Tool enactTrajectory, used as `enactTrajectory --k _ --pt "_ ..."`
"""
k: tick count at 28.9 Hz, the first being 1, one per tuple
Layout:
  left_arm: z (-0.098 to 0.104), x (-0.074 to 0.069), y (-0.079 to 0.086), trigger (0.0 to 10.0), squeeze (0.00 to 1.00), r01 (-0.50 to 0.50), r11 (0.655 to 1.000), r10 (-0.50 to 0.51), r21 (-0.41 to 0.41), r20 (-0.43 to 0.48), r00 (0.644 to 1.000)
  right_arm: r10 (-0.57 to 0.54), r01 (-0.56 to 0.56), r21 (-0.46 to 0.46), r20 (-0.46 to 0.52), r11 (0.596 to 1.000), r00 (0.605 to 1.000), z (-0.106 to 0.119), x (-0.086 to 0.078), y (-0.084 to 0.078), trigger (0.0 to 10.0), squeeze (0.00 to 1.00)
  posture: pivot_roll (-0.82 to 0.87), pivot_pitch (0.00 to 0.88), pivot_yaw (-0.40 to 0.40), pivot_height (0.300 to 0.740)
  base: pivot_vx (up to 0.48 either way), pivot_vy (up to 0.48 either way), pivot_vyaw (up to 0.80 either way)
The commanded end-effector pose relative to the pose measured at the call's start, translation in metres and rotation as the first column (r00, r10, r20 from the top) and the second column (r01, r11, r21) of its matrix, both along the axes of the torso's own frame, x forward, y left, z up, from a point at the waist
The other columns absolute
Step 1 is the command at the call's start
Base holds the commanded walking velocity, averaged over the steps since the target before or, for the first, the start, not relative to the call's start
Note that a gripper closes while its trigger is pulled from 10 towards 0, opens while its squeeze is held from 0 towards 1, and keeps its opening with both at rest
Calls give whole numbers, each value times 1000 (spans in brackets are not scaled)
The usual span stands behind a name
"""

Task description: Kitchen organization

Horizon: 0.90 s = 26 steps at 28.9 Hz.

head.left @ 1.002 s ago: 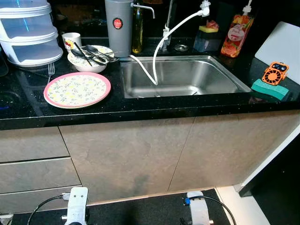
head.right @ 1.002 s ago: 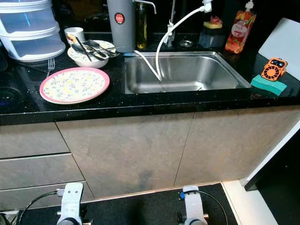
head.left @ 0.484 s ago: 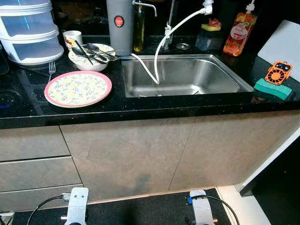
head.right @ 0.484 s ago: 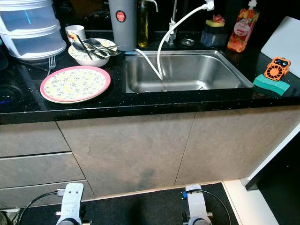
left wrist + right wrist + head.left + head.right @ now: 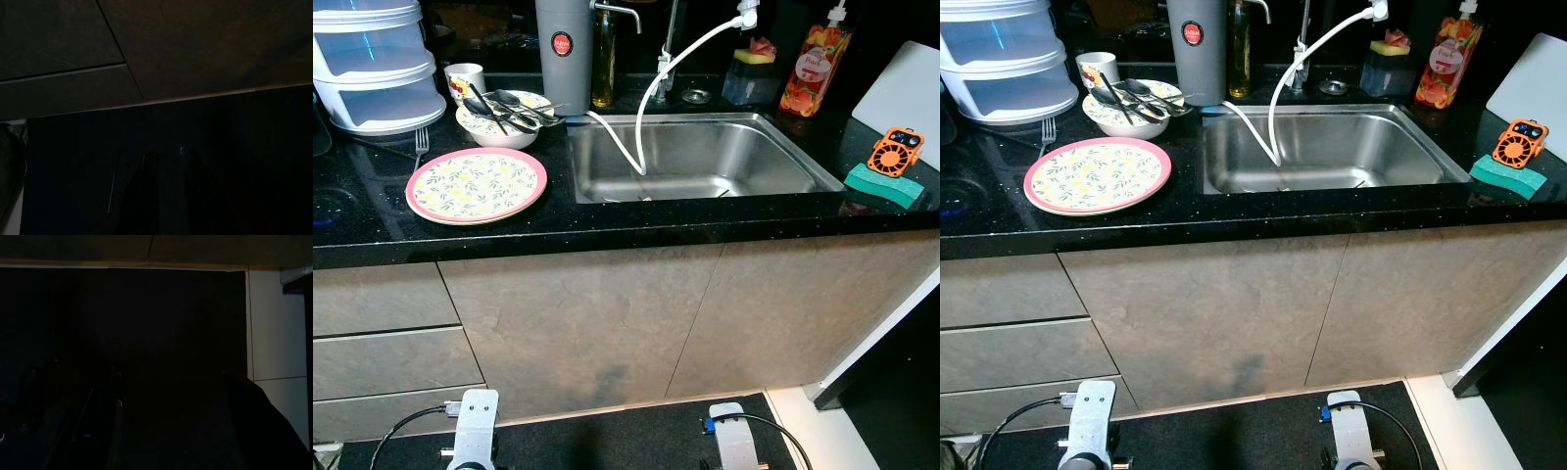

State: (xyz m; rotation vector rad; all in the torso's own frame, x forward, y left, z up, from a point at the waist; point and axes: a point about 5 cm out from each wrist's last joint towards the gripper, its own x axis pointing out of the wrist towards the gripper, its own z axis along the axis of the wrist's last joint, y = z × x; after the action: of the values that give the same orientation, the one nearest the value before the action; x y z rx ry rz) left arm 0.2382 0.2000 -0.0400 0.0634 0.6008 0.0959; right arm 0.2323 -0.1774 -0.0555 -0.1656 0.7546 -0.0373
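A pink-rimmed floral plate (image 5: 476, 185) lies on the black counter (image 5: 372, 220) left of the steel sink (image 5: 724, 166). Behind it a bowl (image 5: 499, 130) holds several utensils (image 5: 509, 109), with a white mug (image 5: 463, 78) beside it and a fork (image 5: 419, 147) on the counter. A white hose (image 5: 651, 98) hangs into the sink. My left arm (image 5: 475, 436) and right arm (image 5: 736, 446) hang idle low before the cabinet. The left gripper (image 5: 168, 196) and right gripper (image 5: 102, 431) are dark shapes over a dark floor.
Stacked clear containers (image 5: 377, 69) stand at the back left, and a grey canister (image 5: 563, 54) and an oil bottle (image 5: 601, 59) behind the sink. To the right are a soap bottle (image 5: 803, 73), a green sponge (image 5: 884, 188), an orange fan (image 5: 894, 152) and a white board (image 5: 901, 83).
The head view has shifted slightly. Nothing on the counter has moved, and both arms still hang low.
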Motion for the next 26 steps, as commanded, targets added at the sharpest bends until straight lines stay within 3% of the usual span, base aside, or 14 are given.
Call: enactTrajectory --k 1,26 --pt "-4 -5 -1 10000 0 -3 1000 3 0 -27 1000 -2 2 -12 -17 1000 1000 -3 -6 -4 10000 0 -2 131 -21 740 0 0 0" --pt "-7 -7 -3 10000 0 -10 1000 9 -21 -49 999 -18 18 -2 -20 1000 1000 -4 -7 -6 10000 0 -2 133 -26 740 0 0 0"
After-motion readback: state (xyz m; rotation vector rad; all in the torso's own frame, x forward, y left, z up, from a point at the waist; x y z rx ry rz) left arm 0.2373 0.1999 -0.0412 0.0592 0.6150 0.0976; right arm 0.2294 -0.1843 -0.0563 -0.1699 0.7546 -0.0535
